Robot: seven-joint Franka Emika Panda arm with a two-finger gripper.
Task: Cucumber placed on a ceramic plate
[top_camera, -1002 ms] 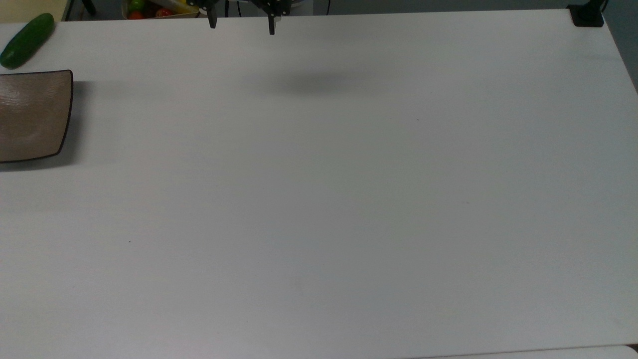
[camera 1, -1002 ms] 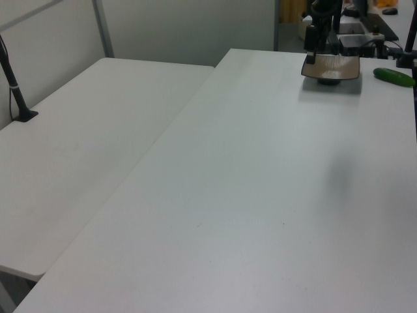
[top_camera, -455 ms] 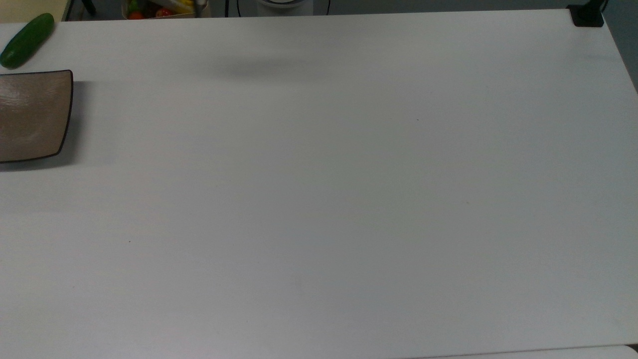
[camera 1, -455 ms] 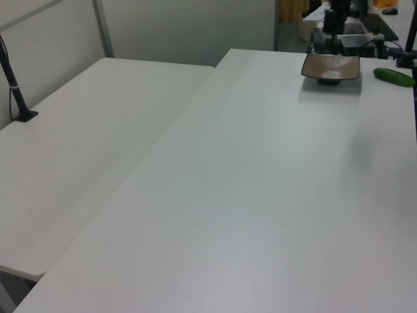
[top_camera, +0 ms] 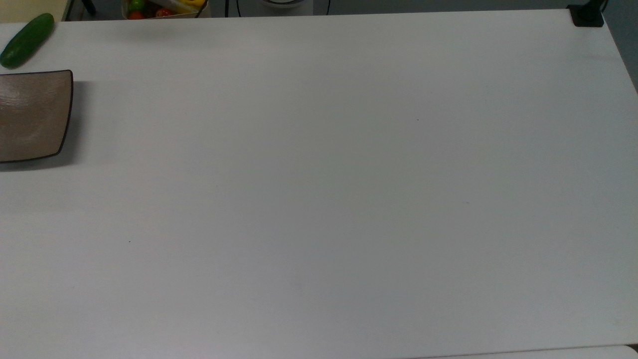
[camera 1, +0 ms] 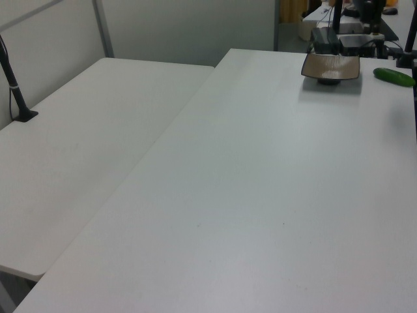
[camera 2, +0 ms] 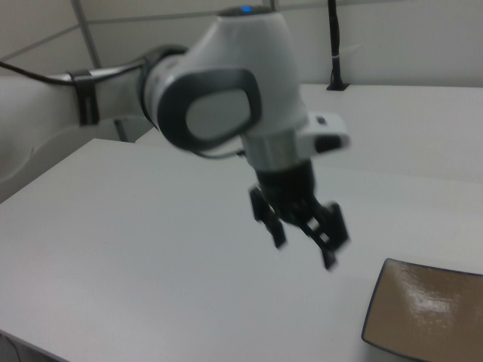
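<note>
In the right view the gripper [camera 2: 303, 245] hangs above the white table [camera 2: 151, 249], fingers [camera 2: 276, 230] spread apart and holding nothing, just to the right view's left of the ceramic plate [camera 2: 430, 317]. Farther off, in the top view, the cucumber [top_camera: 26, 40] lies on the table beside the bare plate, near a box of small fruits [top_camera: 162, 7].

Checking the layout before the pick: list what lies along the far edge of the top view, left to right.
cucumber → box of small fruits → black clamp base at the table corner.
</note>
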